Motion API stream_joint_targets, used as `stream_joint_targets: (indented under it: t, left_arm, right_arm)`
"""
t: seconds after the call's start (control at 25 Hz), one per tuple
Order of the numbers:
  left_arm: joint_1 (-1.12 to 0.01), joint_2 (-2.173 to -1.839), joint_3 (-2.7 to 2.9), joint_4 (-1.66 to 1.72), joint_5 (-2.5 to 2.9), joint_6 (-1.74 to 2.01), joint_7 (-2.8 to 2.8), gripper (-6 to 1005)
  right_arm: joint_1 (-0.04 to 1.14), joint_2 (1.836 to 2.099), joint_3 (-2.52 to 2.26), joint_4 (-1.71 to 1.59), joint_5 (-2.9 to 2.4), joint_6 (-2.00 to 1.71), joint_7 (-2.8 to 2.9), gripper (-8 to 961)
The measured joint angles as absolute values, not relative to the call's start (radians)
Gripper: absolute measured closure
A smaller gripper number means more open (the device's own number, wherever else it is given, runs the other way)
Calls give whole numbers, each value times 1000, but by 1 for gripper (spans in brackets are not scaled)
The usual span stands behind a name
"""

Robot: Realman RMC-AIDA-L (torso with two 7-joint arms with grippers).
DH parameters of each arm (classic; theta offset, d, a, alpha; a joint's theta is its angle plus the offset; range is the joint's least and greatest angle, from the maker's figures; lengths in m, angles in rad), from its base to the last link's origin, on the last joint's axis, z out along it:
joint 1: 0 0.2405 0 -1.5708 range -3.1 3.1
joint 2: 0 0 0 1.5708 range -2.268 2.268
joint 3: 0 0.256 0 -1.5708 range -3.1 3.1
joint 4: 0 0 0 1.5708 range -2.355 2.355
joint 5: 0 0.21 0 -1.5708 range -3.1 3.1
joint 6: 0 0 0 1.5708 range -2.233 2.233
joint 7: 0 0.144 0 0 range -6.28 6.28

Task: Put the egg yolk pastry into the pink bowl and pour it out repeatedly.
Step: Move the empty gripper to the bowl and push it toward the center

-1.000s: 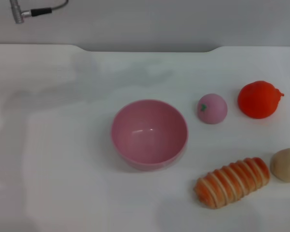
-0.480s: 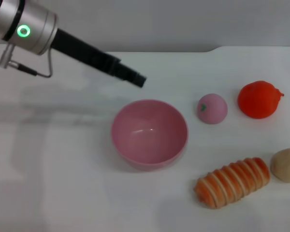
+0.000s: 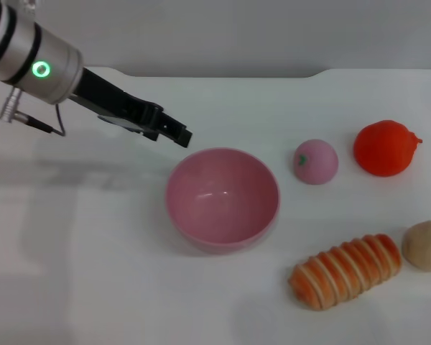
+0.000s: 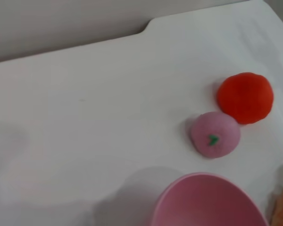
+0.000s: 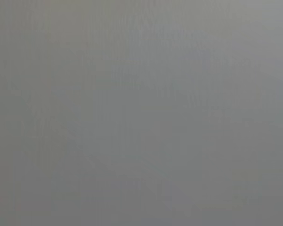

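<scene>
The pink bowl (image 3: 222, 198) stands upright and empty in the middle of the white table. It also shows in the left wrist view (image 4: 207, 202). The egg yolk pastry (image 3: 425, 245), a small beige dome, lies at the table's right edge, far from the bowl. My left gripper (image 3: 178, 135) hangs just above and behind the bowl's back left rim, apart from it. My right gripper is out of view; its wrist view shows only plain grey.
A pink ball with a green mark (image 3: 315, 161) (image 4: 214, 134) and a red round fruit (image 3: 385, 147) (image 4: 245, 97) lie right of the bowl. A long orange-striped bread roll (image 3: 346, 270) lies at the front right, beside the pastry.
My left arm has come in from the upper left. It reached past the bowl's far side, then drew back and down to the bowl's back left rim. The objects have not moved.
</scene>
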State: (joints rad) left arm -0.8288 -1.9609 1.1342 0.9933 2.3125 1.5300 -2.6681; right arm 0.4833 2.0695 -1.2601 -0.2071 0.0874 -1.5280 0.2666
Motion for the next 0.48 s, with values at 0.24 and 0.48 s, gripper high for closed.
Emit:
stream_joint_targets:
  t: [0.24,0.48]
  left_arm:
    - [-840,-2007,1135,1021,2382,1494,-2742,327]
    - [-837,-2032,1141,1012,2433,1450,-2743,326]
  right_arm:
    - [476,2068,-1259,-208,87,-1526,267,265]
    - [461,2068,-1259,-212,87,-1525,267,265]
